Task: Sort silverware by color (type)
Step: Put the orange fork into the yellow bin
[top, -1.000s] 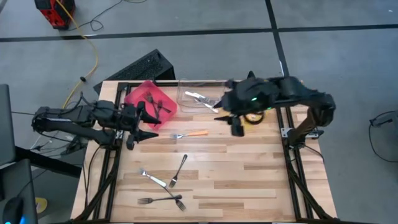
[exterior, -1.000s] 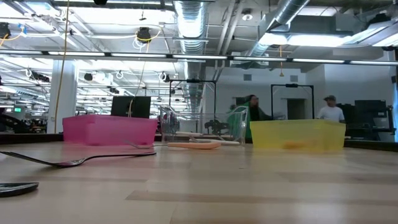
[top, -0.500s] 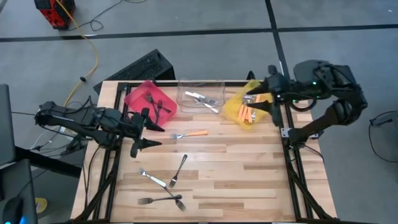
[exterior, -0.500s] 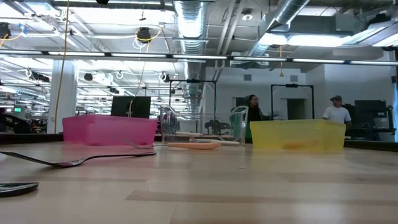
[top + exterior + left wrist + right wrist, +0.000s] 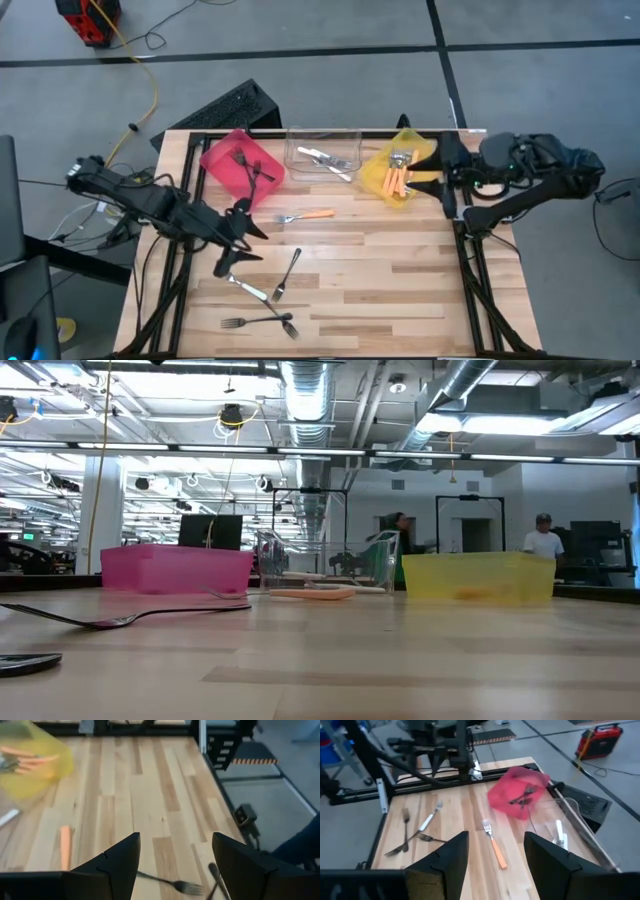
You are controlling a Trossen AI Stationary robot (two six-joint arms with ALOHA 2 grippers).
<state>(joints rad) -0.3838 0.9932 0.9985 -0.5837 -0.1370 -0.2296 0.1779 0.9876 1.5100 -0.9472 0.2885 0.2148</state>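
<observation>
Orange-handled fork (image 5: 305, 214) loose mid-surface, four forks (image 5: 262, 300) scattered near the front edge, dark forks in red bin (image 5: 243, 162), left tool (image 5: 236, 242) above surface, fingers apart, empty, right tool (image 5: 443, 175) beside yellow bin (image 5: 396, 172), fingers apart, empty

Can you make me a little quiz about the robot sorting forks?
1. True or false: the orange-handled fork on the table lies inside the yellow bin.
2. Which bin holds dark forks? A) red bin B) clear bin C) yellow bin
3. Fill in: the left gripper has its fingers ____.

Key: 1 false, it lies on the bare table. 2 A. 3 open.
</observation>
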